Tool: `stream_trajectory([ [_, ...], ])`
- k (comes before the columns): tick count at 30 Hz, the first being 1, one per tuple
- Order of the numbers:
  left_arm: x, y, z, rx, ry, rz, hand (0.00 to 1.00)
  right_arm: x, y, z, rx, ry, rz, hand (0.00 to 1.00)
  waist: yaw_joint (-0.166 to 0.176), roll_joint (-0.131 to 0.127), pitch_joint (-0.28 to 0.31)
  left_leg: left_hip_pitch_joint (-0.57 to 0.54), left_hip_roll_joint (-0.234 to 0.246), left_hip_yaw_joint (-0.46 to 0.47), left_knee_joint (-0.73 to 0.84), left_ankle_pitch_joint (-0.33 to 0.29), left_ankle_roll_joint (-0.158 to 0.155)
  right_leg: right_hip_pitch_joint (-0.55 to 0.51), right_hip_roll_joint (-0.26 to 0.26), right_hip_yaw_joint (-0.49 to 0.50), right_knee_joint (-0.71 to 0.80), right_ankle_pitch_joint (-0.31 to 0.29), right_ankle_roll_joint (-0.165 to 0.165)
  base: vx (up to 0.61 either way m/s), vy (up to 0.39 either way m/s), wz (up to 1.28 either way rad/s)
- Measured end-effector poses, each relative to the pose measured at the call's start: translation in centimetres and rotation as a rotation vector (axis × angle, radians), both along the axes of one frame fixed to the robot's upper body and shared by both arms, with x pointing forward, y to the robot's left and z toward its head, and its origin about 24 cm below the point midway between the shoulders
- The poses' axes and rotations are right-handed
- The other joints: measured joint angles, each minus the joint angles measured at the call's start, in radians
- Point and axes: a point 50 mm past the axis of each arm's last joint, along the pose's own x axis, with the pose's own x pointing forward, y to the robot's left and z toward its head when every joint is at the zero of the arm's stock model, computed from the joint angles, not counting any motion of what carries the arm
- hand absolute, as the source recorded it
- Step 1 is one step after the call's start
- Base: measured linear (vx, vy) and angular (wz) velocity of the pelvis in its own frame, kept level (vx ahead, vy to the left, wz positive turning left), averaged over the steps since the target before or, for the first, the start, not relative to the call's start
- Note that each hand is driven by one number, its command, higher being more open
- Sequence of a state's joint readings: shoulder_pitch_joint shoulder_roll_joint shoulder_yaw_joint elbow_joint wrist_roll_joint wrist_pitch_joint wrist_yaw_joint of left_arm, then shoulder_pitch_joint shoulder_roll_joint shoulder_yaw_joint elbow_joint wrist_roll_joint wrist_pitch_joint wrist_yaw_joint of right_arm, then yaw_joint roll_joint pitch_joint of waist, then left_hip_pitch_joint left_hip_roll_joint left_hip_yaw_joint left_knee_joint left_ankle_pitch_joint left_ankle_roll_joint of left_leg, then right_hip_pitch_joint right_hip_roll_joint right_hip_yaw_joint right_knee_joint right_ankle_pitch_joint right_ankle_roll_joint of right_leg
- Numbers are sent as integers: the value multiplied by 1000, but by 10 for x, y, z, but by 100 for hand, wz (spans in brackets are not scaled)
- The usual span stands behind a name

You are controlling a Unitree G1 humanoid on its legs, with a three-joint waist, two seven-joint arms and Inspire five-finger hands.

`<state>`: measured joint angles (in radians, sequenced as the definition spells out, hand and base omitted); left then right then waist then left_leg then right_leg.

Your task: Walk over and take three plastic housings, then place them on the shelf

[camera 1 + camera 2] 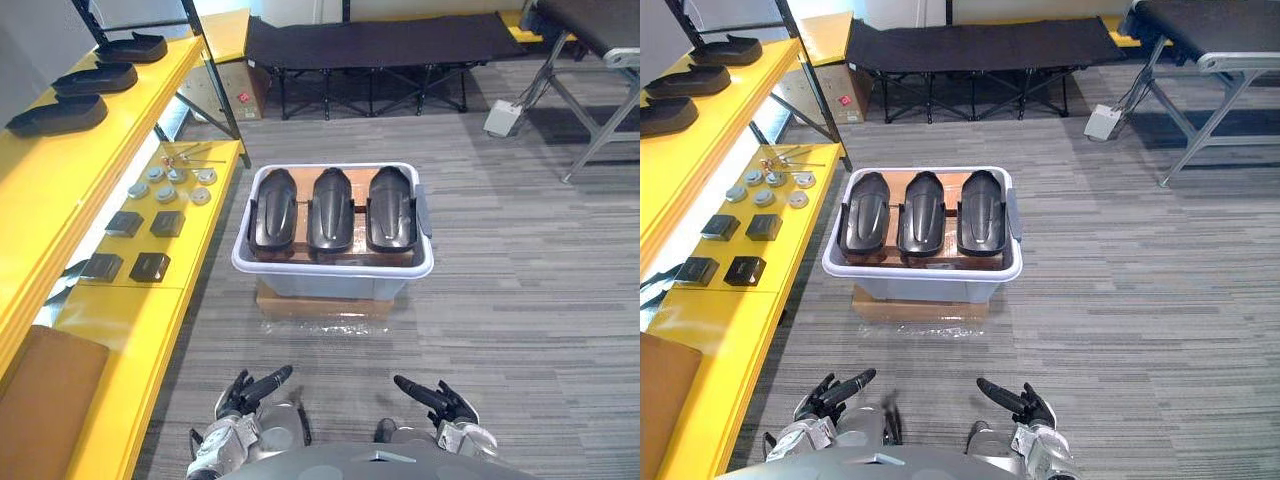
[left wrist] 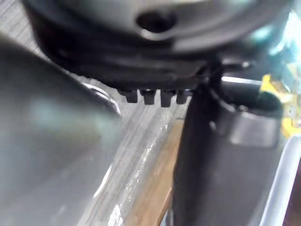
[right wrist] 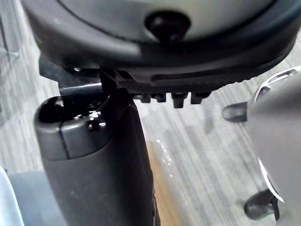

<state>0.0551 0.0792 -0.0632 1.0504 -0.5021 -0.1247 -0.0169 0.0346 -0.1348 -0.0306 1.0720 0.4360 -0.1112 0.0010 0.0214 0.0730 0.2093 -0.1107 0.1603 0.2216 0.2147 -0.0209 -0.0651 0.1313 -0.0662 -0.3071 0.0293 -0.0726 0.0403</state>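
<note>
- Plastic housings (image 1: 330, 208) aren't in either hand. Nearest, left hand (image 1: 250, 392) and right hand (image 1: 440, 400) hang empty, fingers loosely straight.
- Three fill the tub (image 1: 330, 268) side by side, on a mostly hidden cardboard box (image 1: 320, 303).
- Three more along the yellow shelf (image 1: 100, 150), far left, details murky.

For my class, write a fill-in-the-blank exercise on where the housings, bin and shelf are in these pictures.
1. The bin holds ___ black plastic housings side by side.
2. The bin stands on a ___ box on the carpet.
3. The yellow shelf stands on the robot's ___ side.
4. The left hand and right hand are open and hold ___.

Missing words: three; cardboard; left; nothing.
</note>
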Motion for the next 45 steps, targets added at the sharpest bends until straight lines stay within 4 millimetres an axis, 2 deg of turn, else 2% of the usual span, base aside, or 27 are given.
stream_trajectory([
  [2, 2, 5, 1, 25, -5, -31, 100, 3, 7, 1, 1, -15, -12, 100, -2, -29, -17, 34, -46, 7, -87, 36, 9, -4, -36, -13, 6, -9, 17, 335, 116, 13],
  [3, 4, 9, 2, 48, -5, -71, 100, 6, 14, 1, 4, -24, -5, 100, -2, -58, -21, 52, -76, 10, -126, 52, 26, 1, -64, -29, 13, -19, 33, 298, 92, 23],
  [5, 3, 12, 2, 59, 1, -91, 100, 6, 19, 0, -2, -20, 8, 100, 1, -75, -27, 77, -96, 7, -147, 56, 31, 14, -86, -50, 35, -27, 46, 251, 75, 28],
  [7, 4, 9, 3, 73, 5, -136, 100, 14, 27, 3, 3, -57, 1, 100, 4, -78, -30, 128, -108, 5, -188, 56, 32, 28, -99, -67, 81, -30, 50, 213, 84, 22],
  [11, 7, 9, 4, 83, 4, -172, 100, 39, 43, 15, 4, -160, 49, 100, 4, -89, -37, 131, -120, 4, -224, 56, 33, 22, -104, -76, 71, -35, 59, 108, 11, 2],
  [16, 5, 13, 4, 82, 39, -165, 100, 42, 25, 28, -33, -180, -53, 100, 2, -92, -35, 136, -120, 5, -239, 56, 33, 22, -102, -76, 72, -35, 59, 41, -25, 2],
  [17, 3, 14, 5, 83, 40, -161, 100, 40, 17, 36, -223, -207, 28, 100, 3, -95, -35, 135, -119, 12, -242, 56, 33, 15, -102, -73, 73, -35, 59, 11, -7, -15],
  [18, 1, 15, 4, 82, 37, -149, 100, 41, 8, 53, -402, -289, 80, 100, 0, -96, -35, 133, -117, 20, -254, 56, 32, 1, -100, -66, 75, -35, 59, 6, -2, -21],
  [19, -1, 17, 4, 83, 38, -138, 100, 42, 3, 64, -441, -341, 79, 100, -2, -97, -34, 130, -115, 26, -259, 56, 32, -8, -98, -59, 76, -35, 59, -4, 11, -32],
  [21, -2, 25, 6, 99, 14, -119, 100, 52, -18, 110, -534, -562, 59, 100, -25, -120, -25, 118, -112, 60, -259, 56, 33, -40, -98, -22, 78, -35, 59, -27, 16, -45],
  [24, -2, 31, 8, 110, -2, -129, 100, 62, -38, 158, -607, -777, 66, 100, -34, -151, -17, 117, -109, 88, -255, 56, 33, -61, -98, 12, 83, -35, 59, -45, 4, -35],
  [26, -2, 33, 9, 121, -20, -126, 100, 68, -39, 176, -616, -858, 75, 100, -42, -158, -13, 107, -107, 89, -253, 56, 33, -72, -98, 13, 84, -35, 59, -64, -3, -9],
  [29, 0, 33, 10, 130, -50, -122, 100, 76, -21, 193, -591, -947, 129, 100, -50, -157, -3, 56, -106, 87, -240, 53, 38, -116, -99, 14, 85, -35, 59, -92, 4, 0],
  [31, 7, 31, 14, 131, -95, -121, 100, 76, 15, 203, -521, -990, 211, 100, -50, -148, 32, 29, -113, 81, -239, 53, 43, -132, -102, 13, 70, -35, 59, -122, 17, 8],
  [32, 10, 30, 15, 130, -104, -121, 100, 75, 27, 204, -498, -994, 234, 100, -49, -143, 43, 28, -116, 79, -243, 54, 44, -133, -103, 13, 67, -35, 59, -115, 26, 9],
  [34, 12, 25, 15, 129, -114, -118, 100, 68, 74, 200, -406, -981, 359, 100, -49, -124, 59, 18, -124, 74, -272, 71, 45, -153, -105, 14, 65, -35, 59, -101, 40, 6],
  [35, 14, 25, 16, 132, -121, -122, 100, 68, 80, 196, -440, -931, 389, 100, -50, -120, 64, 15, -126, 71, -277, 79, 49, -157, -106, 13, 65, -34, 59, -69, 39, 11],
  [36, 16, 24, 17, 134, -132, -126, 100, 75, 83, 188, -545, -815, 398, 100, -45, -116, 79, 15, -130, 61, -289, 92, 56, -157, -106, 9, 67, -32, 61, -52, 30, 22],
  [37, 20, 24, 19, 135, -147, -125, 100, 89, 67, 174, -630, -702, 322, 100, -32, -113, 94, 12, -135, 53, -291, 104, 66, -158, -105, 2, 71, -30, 65, -57, 29, 24],
  [38, 23, 23, 21, 134, -159, -127, 100, 96, 54, 168, -591, -658, 234, 100, -24, -111, 105, 10, -138, 50, -291, 108, 70, -157, -106, 1, 71, -28, 68, -63, 46, 29],
  [39, 27, 22, 23, 135, -175, -128, 100, 109, 22, 157, -390, -602, -2, 100, -13, -110, 114, -6, -144, 36, -290, 114, 78, -165, -111, -5, 70, -24, 73, -57, 65, 35],
  [40, 31, 21, 25, 133, -185, -131, 100, 121, -6, 153, -310, -602, -153, 100, -5, -105, 127, -26, -151, 19, -289, 121, 82, -175, -115, -20, 69, -19, 76, -53, 75, 37],
  [41, 34, 21, 26, 132, -193, -132, 100, 123, -19, 152, -305, -602, -211, 100, -1, -103, 137, -35, -153, 14, -289, 125, 84, -181, -117, -22, 70, -17, 78, -46, 72, 29],
  [42, 41, 21, 29, 136, -211, -144, 100, 130, -41, 156, -317, -619, -287, 100, 5, -101, 153, -56, -155, 7, -288, 131, 90, -198, -118, -23, 71, -11, 78, -36, 53, 13],
  [43, 42, 22, 30, 139, -211, -146, 100, 135, -49, 159, -321, -637, -299, 100, 4, -100, 163, -64, -156, 4, -288, 134, 94, -207, -118, -24, 71, -8, 78, -43, 60, 8],
  [45, 52, 24, 34, 133, -228, -148, 100, 161, -81, 186, -366, -705, -311, 100, 0, -100, 206, -91, -160, -5, -269, 141, 103, -221, -123, -22, 72, 3, 79, -38, 53, 8],
])
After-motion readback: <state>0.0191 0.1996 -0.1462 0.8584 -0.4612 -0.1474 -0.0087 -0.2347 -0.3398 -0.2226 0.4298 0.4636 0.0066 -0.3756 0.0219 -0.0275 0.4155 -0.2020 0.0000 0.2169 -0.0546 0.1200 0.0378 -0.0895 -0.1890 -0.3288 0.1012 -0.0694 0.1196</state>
